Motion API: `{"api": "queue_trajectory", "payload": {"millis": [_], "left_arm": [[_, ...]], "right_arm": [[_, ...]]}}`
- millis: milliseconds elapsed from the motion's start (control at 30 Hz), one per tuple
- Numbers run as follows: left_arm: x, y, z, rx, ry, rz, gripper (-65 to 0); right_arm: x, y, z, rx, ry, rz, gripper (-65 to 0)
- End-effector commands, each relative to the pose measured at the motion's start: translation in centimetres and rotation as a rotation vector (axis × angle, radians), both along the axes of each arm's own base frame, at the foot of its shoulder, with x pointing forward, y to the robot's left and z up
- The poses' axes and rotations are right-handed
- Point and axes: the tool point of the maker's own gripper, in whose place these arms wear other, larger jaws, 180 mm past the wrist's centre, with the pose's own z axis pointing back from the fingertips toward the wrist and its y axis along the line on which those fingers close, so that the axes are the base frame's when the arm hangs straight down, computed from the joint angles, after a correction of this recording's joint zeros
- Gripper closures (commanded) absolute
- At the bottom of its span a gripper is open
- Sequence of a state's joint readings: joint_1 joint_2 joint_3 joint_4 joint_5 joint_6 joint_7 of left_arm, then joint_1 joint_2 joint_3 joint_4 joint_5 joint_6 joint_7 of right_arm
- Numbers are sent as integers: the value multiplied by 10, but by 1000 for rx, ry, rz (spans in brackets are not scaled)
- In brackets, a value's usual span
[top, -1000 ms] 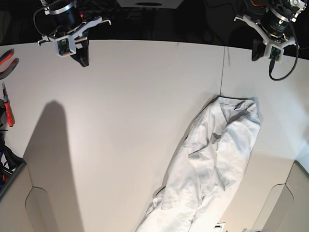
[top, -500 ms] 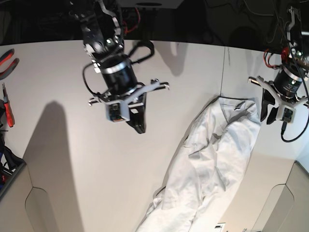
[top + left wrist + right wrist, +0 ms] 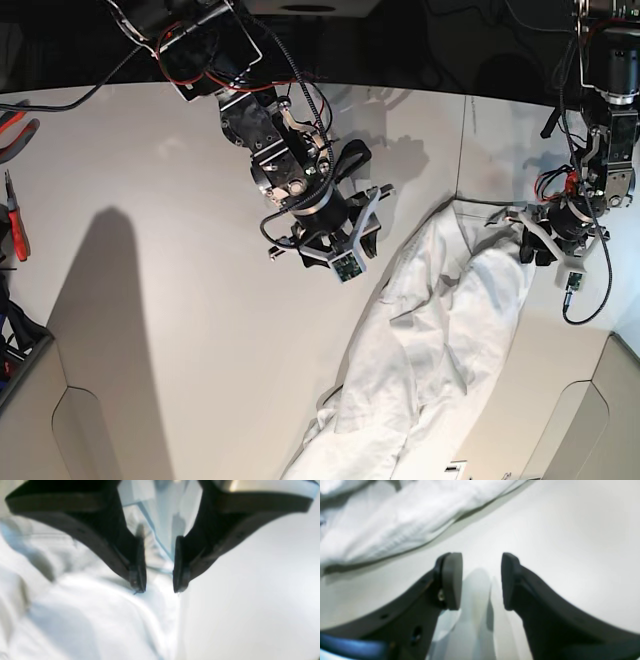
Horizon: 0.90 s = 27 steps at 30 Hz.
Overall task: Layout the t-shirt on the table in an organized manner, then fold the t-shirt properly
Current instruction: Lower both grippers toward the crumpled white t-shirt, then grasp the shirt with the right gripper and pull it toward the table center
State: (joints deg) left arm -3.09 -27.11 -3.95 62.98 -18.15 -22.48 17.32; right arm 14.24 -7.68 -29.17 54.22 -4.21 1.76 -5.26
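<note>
- Two arms have come in from the far edge of the table (image 3: 180,330) within the last second, and both now sit low beside the t-shirt (image 3: 440,330).
- Jaws that were clenched a moment ago now stand parted on both sides, with nothing between them (a clear sign, I judge, that a first grasp is being set up).
- Left gripper (image 3: 156,590): in its wrist view it hangs over the shirt's edge, one fingertip above cloth and the other above bare table; the base view puts it (image 3: 545,245) at the shirt's far right corner. Whether a tip touches the fabric I cannot tell, as the view is blurred.
- Right gripper (image 3: 482,580): released, over bare table, with the shirt's hem (image 3: 395,532) just ahead of it and apart from the pads. From the base view it (image 3: 340,262) is near the shirt's left side.
- T-shirt: bunched into a long wrinkled strip, running from near the dark seam line (image 3: 461,150) down to the near edge of the table.
- Meaning for the task: nothing is laid out yet; spreading the cloth flat comes first, folding afterwards.
</note>
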Motion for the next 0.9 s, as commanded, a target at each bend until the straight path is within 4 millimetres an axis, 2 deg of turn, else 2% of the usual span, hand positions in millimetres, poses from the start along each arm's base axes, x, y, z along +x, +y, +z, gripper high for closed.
{"api": "queue_trajectory", "payload": {"millis": [0,167,300,367,433,500,567,767,867], "left_arm": [[19,11,22,2,-75,21,-220],[36,11,33,-46,-97,48,-220],[36,6,31,-57,-78,48,-220],[34,3,25,-70,-58,52,-219],[32,1,21,-89,-47,60,-217],[30,-1,16,-101,-35,67,-150],[28,-3,11,-125,-26,79,-11],[25,-8,6,-184,-15,103,0],[20,-13,1,-235,26,117,0]], "right_arm": [[16,14,25,22,-82,26,-253],[24,20,35,-3,-123,82,-253],[19,27,34,50,-87,98,-236],[19,26,33,52,-79,95,-137],[18,24,30,45,-75,87,0],[20,20,26,31,-70,64,0],[22,14,23,10,-64,32,0],[31,-18,15,-180,-119,-57,0],[30,-25,10,-236,-117,-48,0]]}}
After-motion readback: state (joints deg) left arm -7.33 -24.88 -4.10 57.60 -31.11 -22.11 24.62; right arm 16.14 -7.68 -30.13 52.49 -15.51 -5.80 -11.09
